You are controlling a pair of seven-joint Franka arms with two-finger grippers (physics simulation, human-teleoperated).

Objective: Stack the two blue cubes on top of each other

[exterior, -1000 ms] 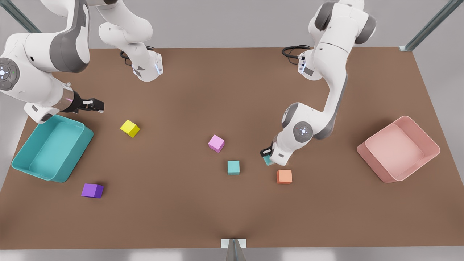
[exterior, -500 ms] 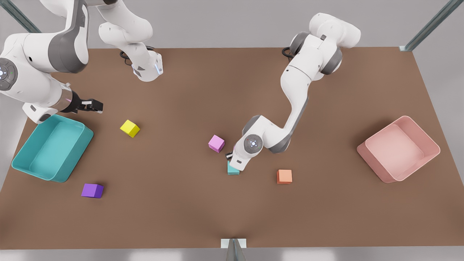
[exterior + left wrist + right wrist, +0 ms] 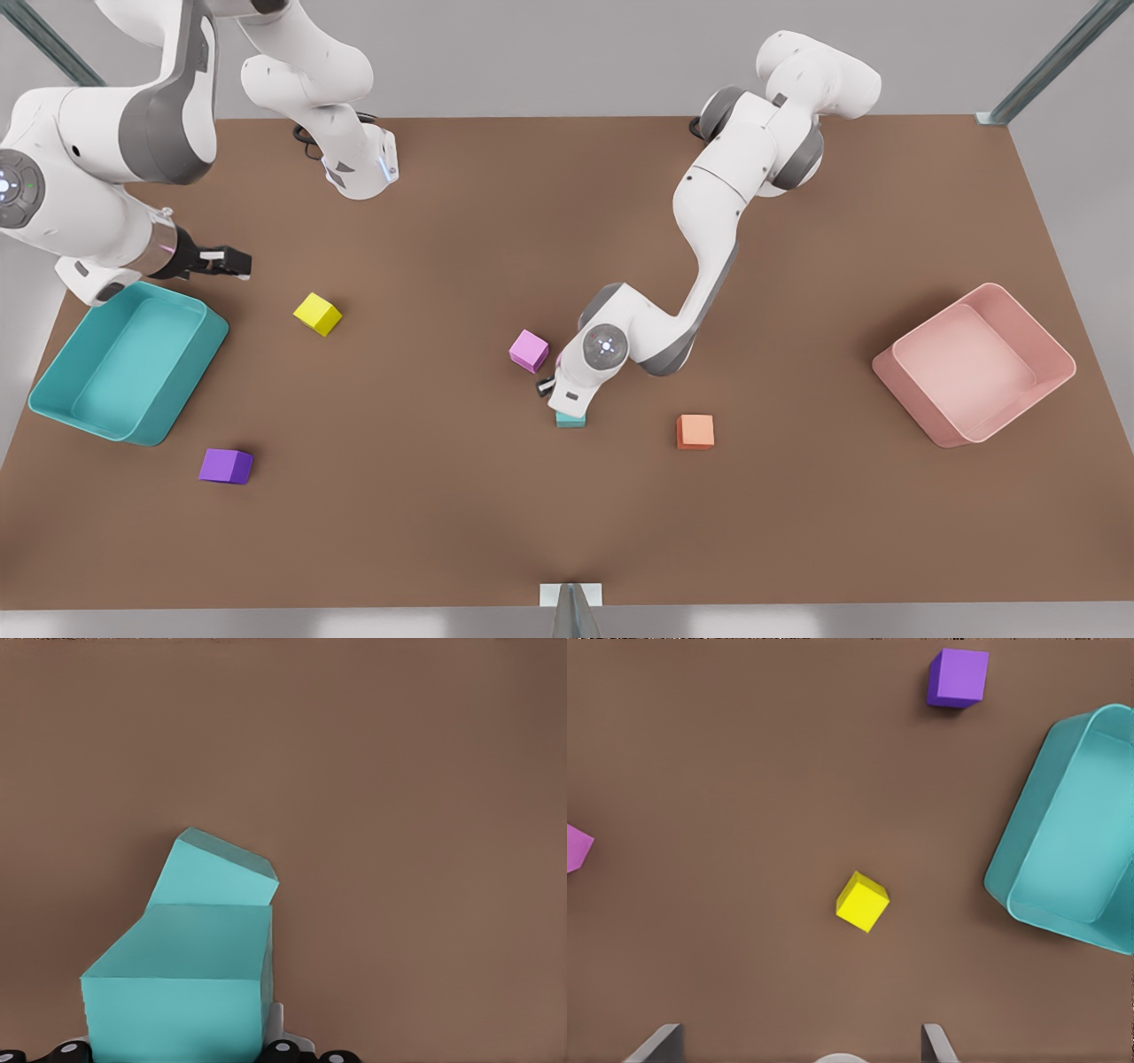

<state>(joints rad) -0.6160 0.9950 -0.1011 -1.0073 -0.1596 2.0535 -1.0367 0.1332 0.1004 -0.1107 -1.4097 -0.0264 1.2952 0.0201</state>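
Note:
One blue cube [image 3: 177, 983] is clamped in my left gripper [image 3: 563, 400], which is shut on it. Just beneath it on the table lies the second blue cube [image 3: 217, 875], partly covered and turned at a slight angle to the held one. In the front view the hand hides the held cube, and a sliver of the lower blue cube [image 3: 570, 421] peeks out under it. I cannot tell whether the two cubes touch. My right gripper [image 3: 232, 260] waits open above the table at the front view's left, beside the teal bin [image 3: 53, 403].
A pink cube [image 3: 529, 350] sits close to the left hand, an orange cube [image 3: 695, 431] on its other side. A yellow cube [image 3: 317, 314] and purple cube [image 3: 225, 465] lie near the teal bin. A pink bin [image 3: 1059, 363] stands at the front view's right.
My left arm carried its blue cube from beside the orange cube toward the front view's left, over the second blue cube, and has lowered a little. The right arm barely moved.

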